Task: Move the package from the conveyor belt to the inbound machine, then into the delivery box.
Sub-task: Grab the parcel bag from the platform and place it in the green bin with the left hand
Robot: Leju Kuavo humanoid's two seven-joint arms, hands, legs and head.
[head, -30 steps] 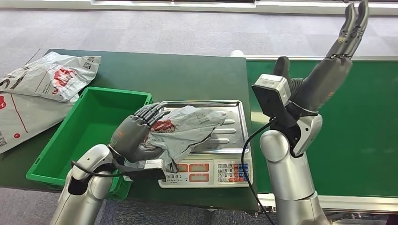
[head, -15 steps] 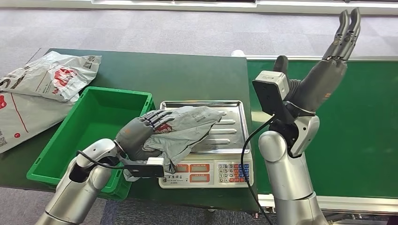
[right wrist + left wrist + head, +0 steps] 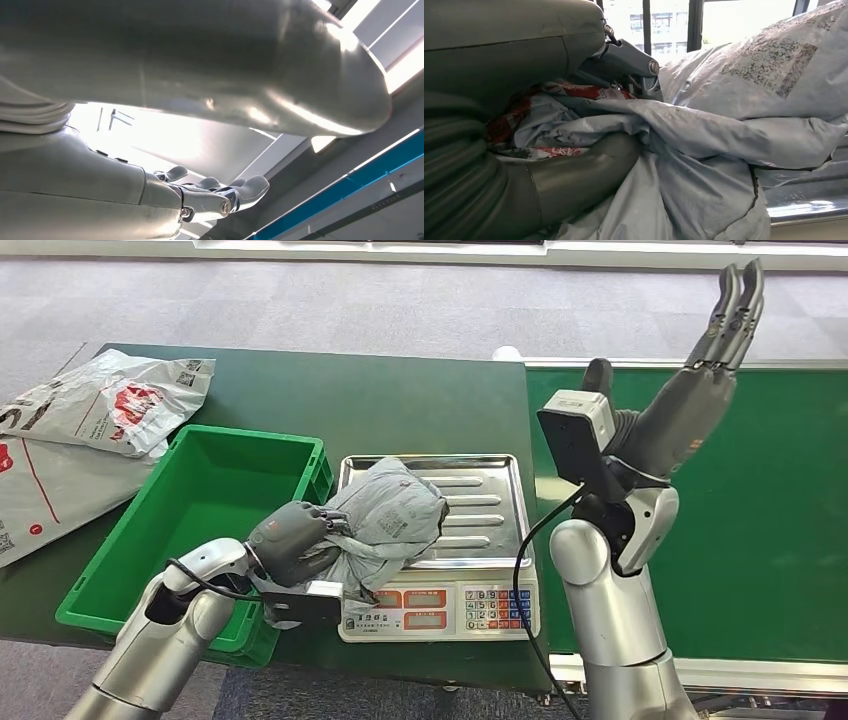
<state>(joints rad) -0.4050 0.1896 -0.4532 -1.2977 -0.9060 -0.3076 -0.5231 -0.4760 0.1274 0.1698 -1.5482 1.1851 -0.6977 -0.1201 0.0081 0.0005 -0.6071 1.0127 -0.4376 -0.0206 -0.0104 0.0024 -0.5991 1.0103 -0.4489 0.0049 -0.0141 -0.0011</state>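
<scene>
The package (image 3: 395, 515), a soft, crumpled plastic mailer, lies on the scale (image 3: 480, 515). Left robot hand (image 3: 290, 543) clamps its bunched edge; slippery film, likely light. Right robot hand (image 3: 715, 345) raised, fingers straight, empty.

Bare tray (image 3: 480, 502) from the scale's centre toward 3 o'clock; toward 9 o'clock, blocked by the bunched grey package (image 3: 390, 515) in the left hand (image 3: 290, 540); open green bin (image 3: 215, 490) just beside at 9 o'clock, its raised rim between; right hand (image 3: 715, 350) lifted high at 2 o'clock above the open belt (image 3: 780, 510); loose bags (image 3: 100, 400) at 10 o'clock.
</scene>
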